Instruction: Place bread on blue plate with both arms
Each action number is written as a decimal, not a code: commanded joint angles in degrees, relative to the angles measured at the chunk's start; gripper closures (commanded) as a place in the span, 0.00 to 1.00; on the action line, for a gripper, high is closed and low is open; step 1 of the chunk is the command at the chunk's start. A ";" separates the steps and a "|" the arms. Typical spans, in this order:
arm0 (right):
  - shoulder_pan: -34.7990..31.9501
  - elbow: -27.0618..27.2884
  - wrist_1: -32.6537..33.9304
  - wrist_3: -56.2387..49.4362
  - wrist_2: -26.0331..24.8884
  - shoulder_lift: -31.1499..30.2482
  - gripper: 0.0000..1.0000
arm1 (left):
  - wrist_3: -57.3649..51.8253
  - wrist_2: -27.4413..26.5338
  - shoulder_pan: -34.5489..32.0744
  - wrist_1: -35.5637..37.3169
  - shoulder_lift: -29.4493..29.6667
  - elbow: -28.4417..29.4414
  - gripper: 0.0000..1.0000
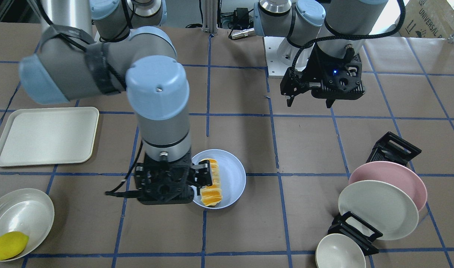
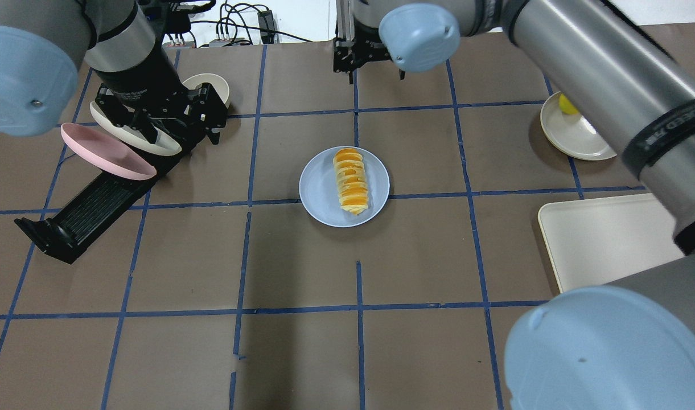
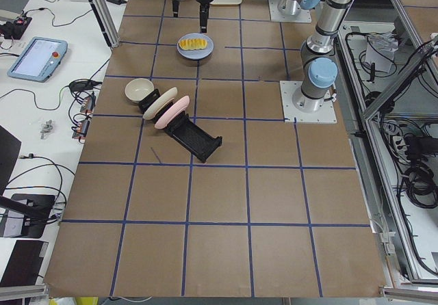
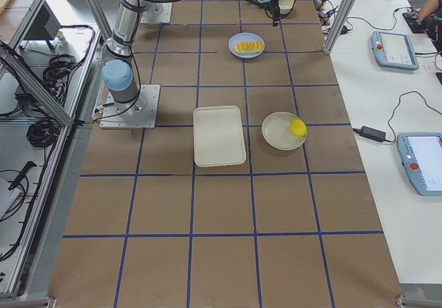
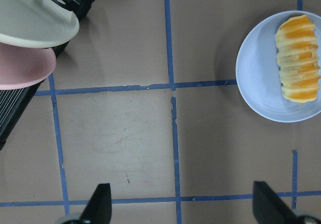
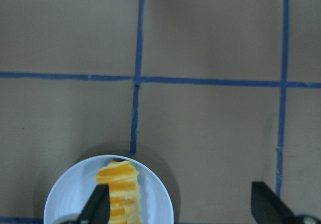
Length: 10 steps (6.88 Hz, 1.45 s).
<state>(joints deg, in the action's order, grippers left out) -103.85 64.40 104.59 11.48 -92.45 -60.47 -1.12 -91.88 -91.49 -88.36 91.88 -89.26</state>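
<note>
Lowest in the front view, at the right, a rack (image 1: 394, 149) holds spare plates. It matters only as something to steer around.

At the frame's centre the bread (image 1: 213, 193) lies lengthwise on the blue plate (image 1: 232, 175), well inside the rim and resting on nothing else. The placing itself looks done. What remains, I judge, is a clean retreat.

The right claw (image 1: 170, 180) hangs over the plate's left edge, released and empty. Its wrist view shows the fingers spread wide with the loaf below them, apart from both. It should rise straight up before swinging sideways, so that no fingertip catches the loaf or drags the plate across the counter (image 1: 308, 208). The fingers should remain spread while it does so.

Farthest back, in the upper right, the left claw (image 1: 309, 98) is also released and holds nothing. It hangs well clear of the plate. The overhead view makes it seem above the rack, but it hangs high and to the side of the stacked plates.
</note>
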 commanded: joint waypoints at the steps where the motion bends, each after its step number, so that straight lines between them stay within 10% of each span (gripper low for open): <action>1: 5.57 -8.38 -9.45 -1.64 1.04 -1.66 0.00 | -0.02 0.03 -0.01 0.11 0.49 0.57 0.00; 7: 9.72 -3.24 -22.14 -8.45 1.21 -10.71 0.03 | 0.06 -0.84 0.17 0.20 0.15 -0.03 0.00; 10: 9.72 17.87 -15.76 -9.47 1.48 -24.55 0.00 | -0.55 -0.15 1.13 -4.15 -0.11 1.28 0.00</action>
<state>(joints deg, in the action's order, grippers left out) -94.18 72.72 85.52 2.01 -90.95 -78.80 -1.29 -92.15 -90.86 -89.42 91.92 -88.56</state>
